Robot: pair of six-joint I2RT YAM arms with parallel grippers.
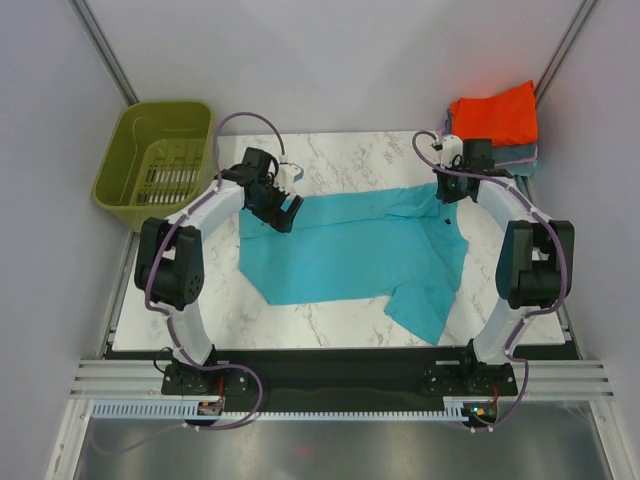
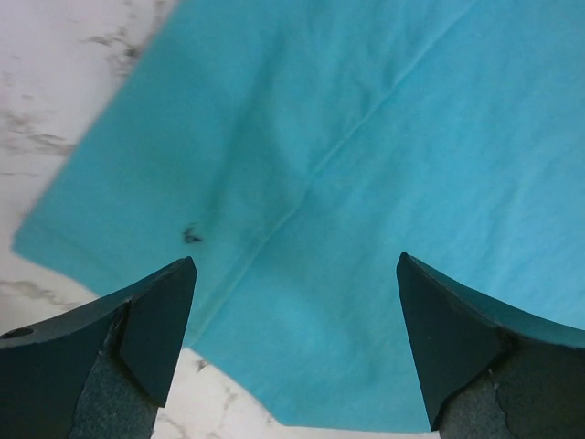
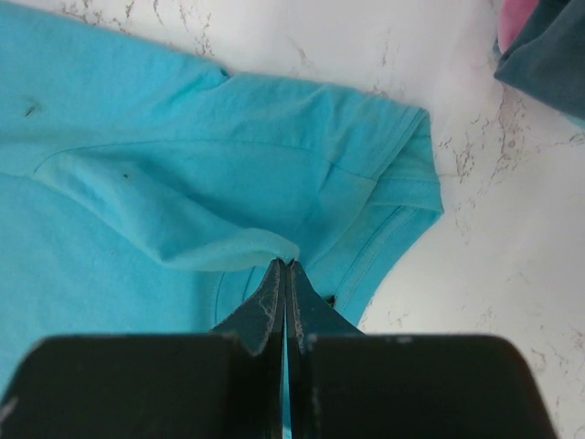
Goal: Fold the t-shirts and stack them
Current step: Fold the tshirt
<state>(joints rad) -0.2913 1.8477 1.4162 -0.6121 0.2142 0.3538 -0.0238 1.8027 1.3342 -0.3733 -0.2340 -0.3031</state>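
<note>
On the counter (image 1: 340,150), teal t-shirt (image 1: 350,250) lies spread out in the middle, one sleeve toward the near edge; orange t-shirt (image 1: 495,112) sits atop grey-blue t-shirt (image 1: 520,156) at the far right corner. At the teal t-shirt's far-right sleeve, right fingers (image 3: 283,291) are pressed together, pinching a fold of the cloth. Over its left edge, left fingers (image 1: 283,212) are spread apart, gripping nothing.

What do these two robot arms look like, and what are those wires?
The left arm and right arm are each a chain of white tubes joined by chunky black motor blocks. A thin purple cable loops alongside. The fingers are dark, wedge-shaped, tapering to points.
</note>
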